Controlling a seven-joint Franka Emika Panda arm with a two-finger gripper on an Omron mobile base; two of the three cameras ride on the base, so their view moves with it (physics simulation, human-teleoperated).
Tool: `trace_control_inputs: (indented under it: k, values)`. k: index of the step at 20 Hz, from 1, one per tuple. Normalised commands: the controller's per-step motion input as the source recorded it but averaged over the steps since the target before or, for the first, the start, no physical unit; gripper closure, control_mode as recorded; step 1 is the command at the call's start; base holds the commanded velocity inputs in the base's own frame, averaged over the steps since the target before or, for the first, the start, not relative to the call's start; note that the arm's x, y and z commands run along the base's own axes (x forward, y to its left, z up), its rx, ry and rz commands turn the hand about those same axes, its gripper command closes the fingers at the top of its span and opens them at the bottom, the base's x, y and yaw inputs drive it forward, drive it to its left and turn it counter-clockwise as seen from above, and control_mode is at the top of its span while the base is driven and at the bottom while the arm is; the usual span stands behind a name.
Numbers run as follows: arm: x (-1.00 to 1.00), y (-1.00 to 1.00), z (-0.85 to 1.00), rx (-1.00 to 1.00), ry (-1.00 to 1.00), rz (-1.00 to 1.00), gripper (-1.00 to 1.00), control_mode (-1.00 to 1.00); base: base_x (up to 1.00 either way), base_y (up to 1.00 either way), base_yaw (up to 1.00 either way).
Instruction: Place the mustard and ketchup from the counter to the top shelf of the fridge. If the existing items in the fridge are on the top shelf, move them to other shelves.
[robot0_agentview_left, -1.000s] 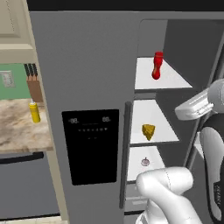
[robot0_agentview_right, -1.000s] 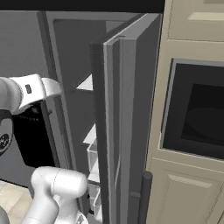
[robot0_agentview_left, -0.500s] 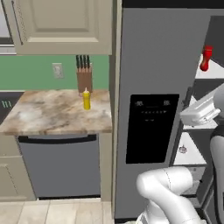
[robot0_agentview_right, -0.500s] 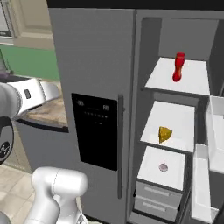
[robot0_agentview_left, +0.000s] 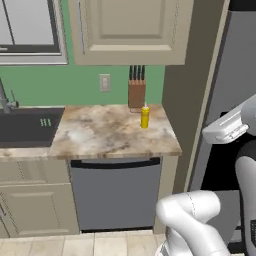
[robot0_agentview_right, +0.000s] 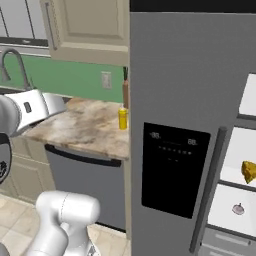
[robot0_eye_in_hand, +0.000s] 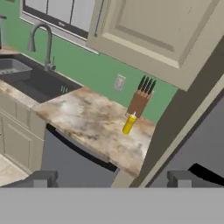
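Both base cameras have swung left since the earlier pictures, so the counter (robot0_agentview_left: 115, 135) now sits mid-frame and the fridge (robot0_agentview_right: 190, 125) has slid toward the right. Mustard (robot0_agentview_left: 145, 116) stands upright near the counter's back right corner, just in front of the knife block (robot0_agentview_left: 136, 92). Gripper (robot0_eye_in_hand: 109, 178) fingers spread fully wide, holding nothing. Cheese wedge (robot0_agentview_right: 248, 171) rests on a middle shelf (robot0_agentview_right: 235, 165).

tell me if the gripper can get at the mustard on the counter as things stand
Probably yes, once it closes in. The mustard stands upright on the counter with only the knife block behind it. The gripper is open, empty, and far off.
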Motion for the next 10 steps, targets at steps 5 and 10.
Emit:
trace_control_inputs:
  k: [5,10]
  values:
    - [0.00,0.00,0.00,0.00,0.00,0.00,-1.00,1.00,0.57,0.10,-0.11]
    - [0.00,0.00,0.00,0.00,0.00,0.00,-1.00,1.00,0.51,0.11,-0.05]
